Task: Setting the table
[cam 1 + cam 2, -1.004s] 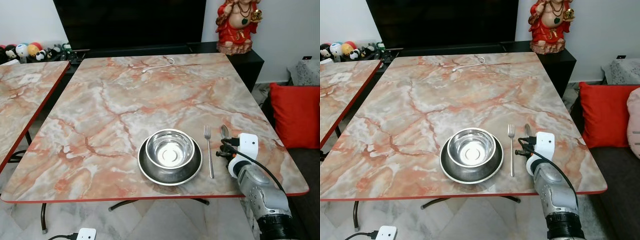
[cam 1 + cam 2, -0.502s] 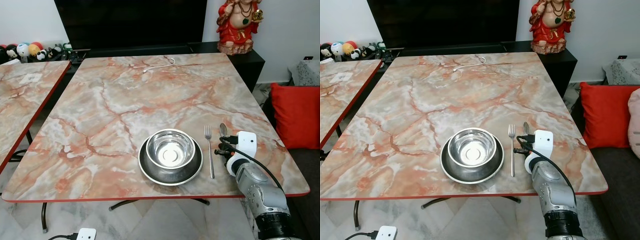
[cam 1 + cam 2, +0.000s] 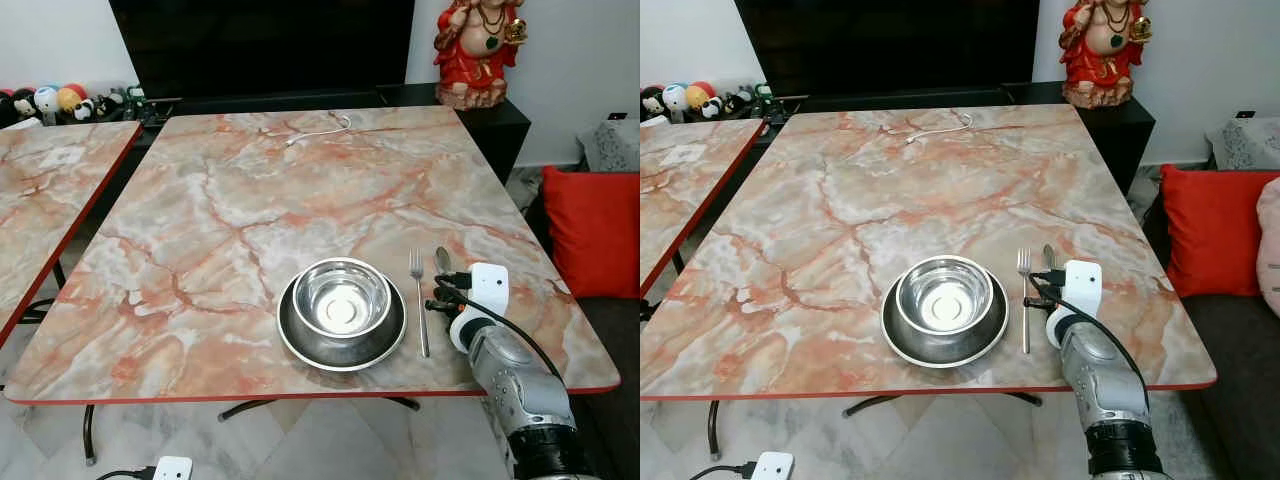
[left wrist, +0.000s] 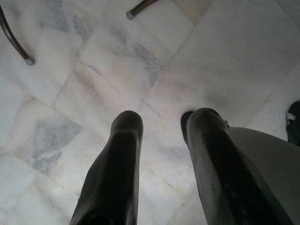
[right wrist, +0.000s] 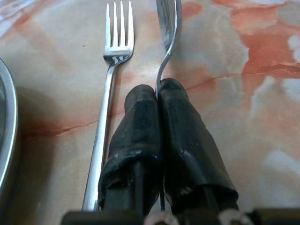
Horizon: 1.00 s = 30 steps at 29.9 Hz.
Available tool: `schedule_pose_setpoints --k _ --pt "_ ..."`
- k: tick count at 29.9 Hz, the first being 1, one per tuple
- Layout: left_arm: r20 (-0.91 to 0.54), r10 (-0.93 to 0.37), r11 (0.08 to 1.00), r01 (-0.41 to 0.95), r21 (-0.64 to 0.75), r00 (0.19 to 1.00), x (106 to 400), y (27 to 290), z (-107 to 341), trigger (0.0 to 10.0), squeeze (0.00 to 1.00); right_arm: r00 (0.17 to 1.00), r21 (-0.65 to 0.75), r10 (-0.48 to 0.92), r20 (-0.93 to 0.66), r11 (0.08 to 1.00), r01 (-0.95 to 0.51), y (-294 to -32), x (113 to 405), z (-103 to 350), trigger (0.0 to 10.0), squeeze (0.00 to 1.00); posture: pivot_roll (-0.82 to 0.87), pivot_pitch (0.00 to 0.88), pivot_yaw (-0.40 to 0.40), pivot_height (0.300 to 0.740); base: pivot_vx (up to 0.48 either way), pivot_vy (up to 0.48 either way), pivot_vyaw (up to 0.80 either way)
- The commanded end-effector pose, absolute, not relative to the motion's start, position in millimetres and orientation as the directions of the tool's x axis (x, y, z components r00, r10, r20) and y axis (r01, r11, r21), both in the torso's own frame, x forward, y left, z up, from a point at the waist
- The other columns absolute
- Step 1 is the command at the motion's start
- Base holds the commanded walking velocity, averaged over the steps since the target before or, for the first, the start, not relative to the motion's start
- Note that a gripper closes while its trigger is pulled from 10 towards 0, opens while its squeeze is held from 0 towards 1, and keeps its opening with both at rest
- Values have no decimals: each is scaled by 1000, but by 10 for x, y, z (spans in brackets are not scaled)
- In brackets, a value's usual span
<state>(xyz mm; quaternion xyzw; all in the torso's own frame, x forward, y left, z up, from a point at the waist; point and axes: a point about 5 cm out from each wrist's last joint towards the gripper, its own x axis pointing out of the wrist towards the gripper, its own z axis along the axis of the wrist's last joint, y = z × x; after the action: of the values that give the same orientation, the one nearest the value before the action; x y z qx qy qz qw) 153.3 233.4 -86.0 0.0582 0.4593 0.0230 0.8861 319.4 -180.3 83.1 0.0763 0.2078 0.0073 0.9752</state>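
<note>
Right tool [image 5: 157,93]: low over the near right part of the desk, its two black fingers [image 5: 140,126] pressed together and clamped on the handle of the spoon [image 5: 168,28].
Spoon: bowl end points away from the robot, toward the far side of the desk; the thin handle runs back between the fingertips. Whether the bowl rests on the marble cannot be told.
Fork [image 3: 418,300]: lies flat on the desk just left of the spoon, tines pointing away, roughly parallel to it, apart from the tool.
Bowl [image 3: 340,297]: shiny steel, sits inside the dark round plate [image 3: 300,345], left of the fork and close to it, near the front edge.
Desk [image 3: 250,190]: pink and grey marble pattern with a red edge; a white cable [image 3: 320,128] lies near its far edge.
Right arm [image 3: 515,385]: silver, reaches in from the near right corner, with a white wrist unit [image 3: 490,285] and black wiring behind the tool.
Left tool [image 4: 159,126]: hangs over the pale marble floor [image 4: 93,84], fingers spread apart, holding nothing.
Surroundings: a second marble desk [image 3: 50,180] to the left, a red figurine [image 3: 475,45] on a dark cabinet behind, a red cushion [image 3: 595,230] to the right.
</note>
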Motion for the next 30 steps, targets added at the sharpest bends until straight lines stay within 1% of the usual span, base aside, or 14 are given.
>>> schedule_pose_setpoints --k 1,10,11,12,13,14,16,17,18,19,20,21,26,30 --pt "-824 108 992 -5 127 556 1494 2370 -873 10000 0 911 140 46 -410 990 13 -1785 3212 841 10000 0 -119 0 57 740 0 0 0" --pt "-825 112 992 -8 129 554 1465 2418 -869 10000 0 909 128 39 -415 992 15 -1793 3217 839 10000 0 -121 0 58 740 0 0 0" --pt "-825 112 992 -8 129 555 1466 2419 -868 10000 0 909 129 41 -414 992 14 -1788 3218 839 10000 557 -120 0 59 740 0 0 0" --pt "-824 112 992 -8 129 555 1468 2419 -868 10000 0 909 131 44 -414 991 12 -1781 3218 839 10000 733 -121 0 59 740 0 0 0" --pt "-824 112 992 -8 130 555 1469 2419 -867 10000 0 909 132 45 -414 991 11 -1778 3218 839 10000 733 -121 0 59 740 0 0 0" --pt "-823 111 992 -7 129 556 1472 2414 -867 10000 0 909 127 42 -416 992 12 -1779 3218 837 10000 1000 -120 0 59 740 0 0 0" --pt "-823 110 992 -6 129 558 1479 2404 -867 10000 0 908 121 37 -418 993 15 -1781 3219 835 10000 1000 -119 0 59 740 0 0 0" --pt "-823 110 992 -6 129 558 1480 2401 -868 10000 0 908 120 37 -418 993 15 -1782 3220 835 10000 788 -120 0 59 740 0 0 0" --pt "-823 110 992 -6 128 557 1480 2398 -869 10000 0 908 119 35 -418 993 16 -1783 3221 835 10000 408 -120 0 59 740 0 0 0" --pt "-823 109 992 -5 128 557 1481 2393 -870 10000 0 908 116 35 -418 993 16 -1784 3222 836 10000 125 -120 0 59 740 0 0 0" --pt "-823 109 992 -5 128 557 1481 2393 -870 10000 0 908 116 35 -418 993 16 -1784 3222 836 10000 125 -120 0 59 740 0 0 0" --pt "-823 109 992 -5 128 557 1482 2391 -870 10000 0 908 115 35 -418 993 15 -1784 3223 837 10000 0 -120 0 59 740 0 0 0" --pt "-825 109 992 -6 127 555 1480 2381 -874 10000 0 908 104 29 -417 994 16 -1796 3230 841 10000 0 -118 0 59 740 0 0 0" --pt "-826 110 992 -6 128 553 1477 2385 -875 10000 0 918 55 -12 -397 998 37 -1831 3241 872 10000 0 -121 0 61 740 0 0 0"
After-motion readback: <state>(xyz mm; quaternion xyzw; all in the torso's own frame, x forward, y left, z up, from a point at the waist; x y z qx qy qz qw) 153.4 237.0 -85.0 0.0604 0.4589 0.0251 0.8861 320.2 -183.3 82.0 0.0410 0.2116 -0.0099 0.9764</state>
